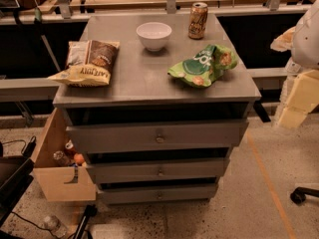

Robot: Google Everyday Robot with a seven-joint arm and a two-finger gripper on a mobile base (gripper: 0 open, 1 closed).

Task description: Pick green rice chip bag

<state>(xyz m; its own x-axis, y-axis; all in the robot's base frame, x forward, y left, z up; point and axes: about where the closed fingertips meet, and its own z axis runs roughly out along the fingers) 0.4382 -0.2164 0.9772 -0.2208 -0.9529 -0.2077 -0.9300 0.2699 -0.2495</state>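
Note:
The green rice chip bag (pixel 203 65) lies flat and crumpled on the right side of the grey cabinet top (pixel 144 81), near its right edge. It is bright green with a white logo and tan chip pictures. My gripper (pixel 298 101), cream-coloured under a white arm, hangs at the right edge of the view. It is off the cabinet, to the right of the bag and apart from it. It holds nothing that I can see.
A brown, white and yellow chip bag (pixel 88 61) lies at the left of the top. A white bowl (pixel 154 35) and a tan drink can (pixel 198 20) stand at the back. The top drawer (pixel 158 136) stands pulled out. A wooden box (pixel 60 168) sits on the floor at left.

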